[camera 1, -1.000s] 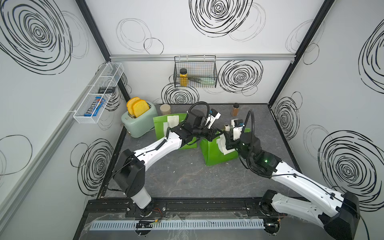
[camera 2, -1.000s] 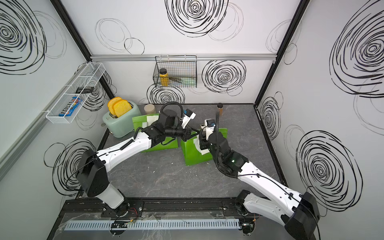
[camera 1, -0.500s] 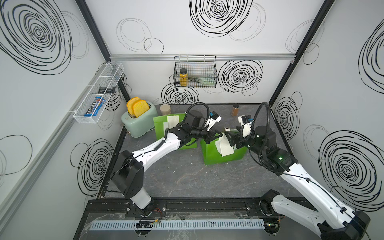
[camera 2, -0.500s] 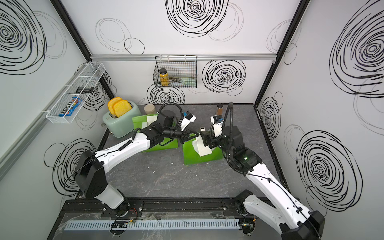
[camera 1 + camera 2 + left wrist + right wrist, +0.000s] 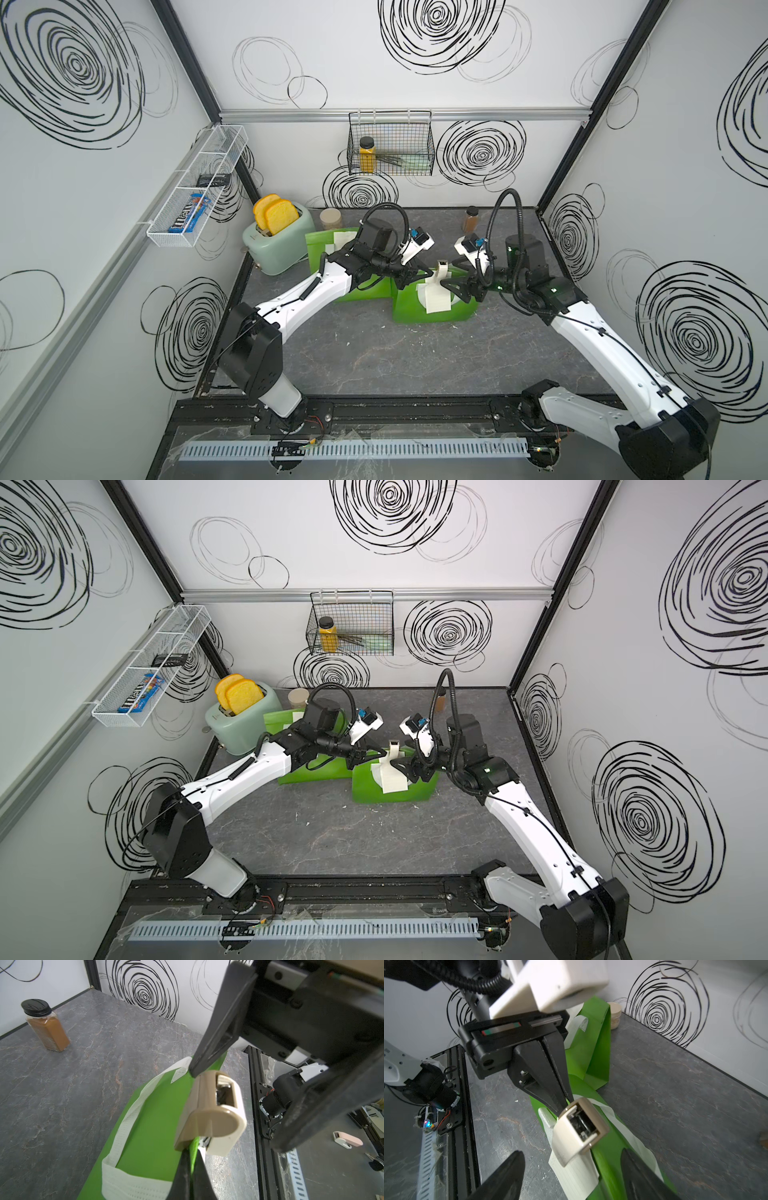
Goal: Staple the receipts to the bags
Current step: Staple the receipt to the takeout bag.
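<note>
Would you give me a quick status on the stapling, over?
Left claw shut on the bag edge. Right claw open around the stapler. Stapler sits on the bag edge over the receipt. Nothing in the way.

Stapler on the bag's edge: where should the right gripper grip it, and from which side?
Probably the stapler's two broad faces, end-on from the right arm's side: it straddles the bag edge, that end faces the open right gripper, and the shut left gripper blocks the far side.
</note>
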Motion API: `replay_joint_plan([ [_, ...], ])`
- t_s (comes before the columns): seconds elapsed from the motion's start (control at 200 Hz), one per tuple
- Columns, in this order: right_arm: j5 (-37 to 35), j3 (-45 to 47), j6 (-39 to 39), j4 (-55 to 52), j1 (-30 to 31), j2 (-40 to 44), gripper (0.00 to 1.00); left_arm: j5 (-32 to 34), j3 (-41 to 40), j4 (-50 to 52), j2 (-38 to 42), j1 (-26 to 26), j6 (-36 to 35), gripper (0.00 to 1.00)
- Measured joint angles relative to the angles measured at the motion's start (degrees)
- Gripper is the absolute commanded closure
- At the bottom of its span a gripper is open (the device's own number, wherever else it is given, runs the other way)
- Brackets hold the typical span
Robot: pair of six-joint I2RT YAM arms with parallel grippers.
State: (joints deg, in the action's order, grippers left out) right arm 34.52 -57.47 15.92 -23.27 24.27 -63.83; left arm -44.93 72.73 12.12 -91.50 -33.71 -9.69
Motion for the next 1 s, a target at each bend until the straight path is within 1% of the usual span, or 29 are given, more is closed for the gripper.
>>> replay_joint_plan([
  [0.155, 0.8, -0.7, 4.3, -0.4, 1.3, -2.1, 0.23, -0.2, -0.2, 0.0, 0.0, -0.6, -1.1, 1.0],
  [0.23, 1.1, -0.9, 6.5, -0.5, 2.0, -2.7, 0.24, -0.3, -0.3, 0.0, 0.1, -0.9, -1.5, 1.0],
  [0.35, 1.7, -0.9, 9.9, -0.9, 2.4, -3.4, 0.3, -0.6, -0.3, 0.2, 0.2, -1.1, -1.9, 1.0],
  [0.38, 1.8, -0.9, 10.6, -1.0, 2.4, -3.6, 0.35, -0.7, -0.3, 0.3, 0.2, -1.1, -1.9, 1.0],
  [0.435, 2.0, -0.9, 11.5, -1.4, 2.4, -4.1, 0.48, -0.7, -0.4, 0.5, 0.2, -1.2, -2.0, 1.0],
  [0.49, 2.1, -1.0, 12.6, -1.6, 2.4, -4.5, 0.5, -0.9, -0.5, 1.0, 0.2, -1.2, -2.2, 1.0],
  [0.525, 2.1, -1.0, 13.1, -1.7, 2.4, -4.7, 0.56, -1.0, -0.6, 1.1, 0.2, -1.2, -2.2, 1.0],
  [0.56, 2.1, -1.0, 13.6, -1.8, 2.4, -4.9, 0.67, -1.0, -0.7, 1.3, 0.2, -1.2, -2.3, 1.0],
  [0.615, 2.1, -1.1, 14.1, -2.0, 2.4, -5.2, 0.77, -1.0, -0.7, 1.5, 0.2, -1.2, -2.4, 1.0],
  [0.681, 2.0, -1.1, 14.5, -2.1, 2.4, -5.2, 0.95, -1.1, -0.9, 1.7, 0.2, -1.2, -2.4, 1.0],
  [0.716, 1.9, -1.1, 14.6, -2.2, 2.4, -5.2, 1.0, -1.1, -0.9, 1.7, 0.2, -1.2, -2.4, 1.0],
  [0.736, 1.9, -1.1, 14.6, -2.2, 2.4, -5.2, 0.99, -1.1, -0.9, 1.7, 0.2, -1.2, -2.4, 1.0],
  [0.761, 1.9, -1.1, 14.7, -2.2, 2.4, -5.2, 0.93, -1.1, -0.9, 1.7, 0.2, -1.2, -2.4, 1.0],
  [0.791, 1.9, -1.1, 14.7, -2.2, 2.4, -5.1, 0.69, -1.1, -0.9, 1.7, 0.2, -1.2, -2.4, 1.0],
  [0.806, 1.8, -1.1, 14.7, -2.2, 2.4, -5.1, 0.63, -1.1, -0.9, 1.7, 0.2, -1.2, -2.4, 1.0],
  [0.871, 1.5, -0.9, 14.3, -1.9, 2.4, -4.7, 0.57, -1.1, -0.9, 1.4, 0.2, -1.2, -2.3, 1.0],
  [0.911, 1.4, -0.8, 13.6, -1.8, 2.3, -4.2, 0.44, -1.1, -0.9, 1.0, 0.2, -1.2, -2.1, 1.0],
  [0.946, 1.2, -0.6, 13.1, -1.6, 2.1, -3.7, 0.36, -1.0, -0.9, 0.7, 0.2, -1.2, -1.7, 1.0],
  [1.001, 0.8, -0.4, 10.9, -1.2, 1.5, -2.4, 0.32, -0.7, -0.9, 0.0, 0.2, -1.2, -0.8, 1.0],
])
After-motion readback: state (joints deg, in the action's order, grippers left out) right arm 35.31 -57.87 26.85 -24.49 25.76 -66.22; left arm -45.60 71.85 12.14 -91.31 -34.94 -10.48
